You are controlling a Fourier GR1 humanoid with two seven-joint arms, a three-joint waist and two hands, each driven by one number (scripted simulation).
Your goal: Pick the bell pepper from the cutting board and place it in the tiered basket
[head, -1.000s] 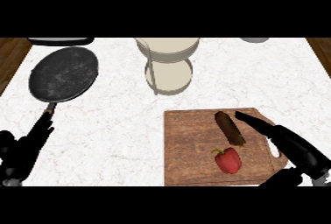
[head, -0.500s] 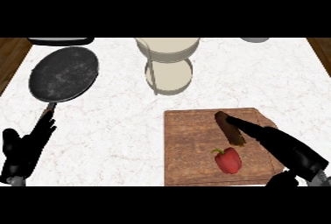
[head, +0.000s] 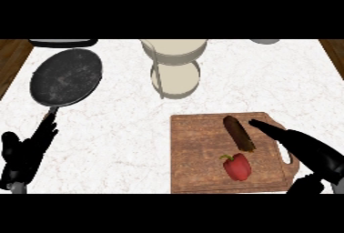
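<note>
Nearest the viewer, the robot's black right hand (head: 306, 150) comes in from the lower right corner, fingers held straight and pointing up and to the left over the right side of a brown wooden cutting board (head: 194, 150). It is open and holds nothing. Its fingertips end just beside a dark brown oblong vegetable (head: 238, 133) lying on the board. The small red bell pepper (head: 237, 167) lies on the board's near half, just left of the hand and apart from it.

At the lower left, the black left hand (head: 23, 157) rests open on the white marbled counter (head: 128, 132), fingers up, beside the handle of a round black frying pan (head: 66, 77).

Farther back, near the middle of the far edge, stands the cream-coloured tiered basket (head: 176, 63), holding nothing that can be seen, well apart from the board.

This looks like the reach step: the pepper is not yet grasped. The next move likely calls for the right hand to come down and toward the pepper, then curl round it, without nudging the brown vegetable.
</note>
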